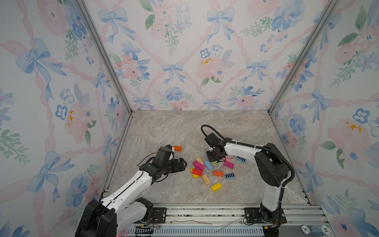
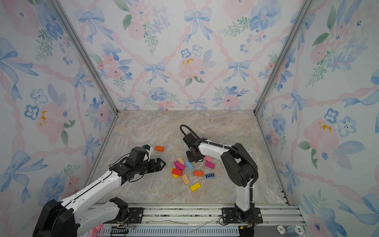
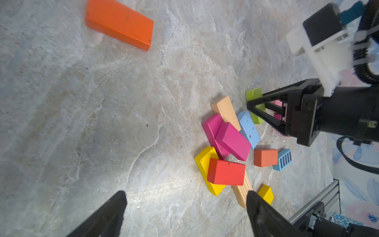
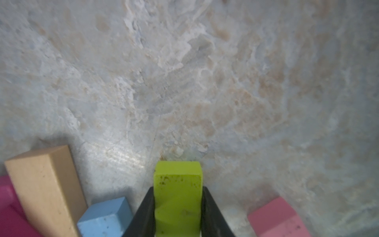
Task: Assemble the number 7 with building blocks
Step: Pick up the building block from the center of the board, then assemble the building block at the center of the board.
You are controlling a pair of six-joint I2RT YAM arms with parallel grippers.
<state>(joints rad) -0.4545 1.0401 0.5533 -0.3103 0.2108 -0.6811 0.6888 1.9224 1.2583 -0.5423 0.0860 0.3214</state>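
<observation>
The right claw (image 4: pixel 178 189) is clenched on a green block (image 4: pixel 177 174) at the edge of the pile (image 1: pixel 199 165). The left claw (image 1: pixel 183 163) hangs released beside it. One orange block (image 1: pixel 177 148) lies apart. No 7 shows yet, so nearly all remains.

Both top views are brightly and evenly lit by diffuse light. Only short, soft shadows are thrown on the worktop (image 1: pixel 164 127). The frame posts (image 1: pixel 102 55) are splayed outward toward 10 and 2 o'clock. In the left wrist view, glare is noted on the worktop within the left pincer (image 3: pixel 185 196). The right wrist view is soft, but the green block (image 4: pixel 178 195) is fairly sharp.
</observation>
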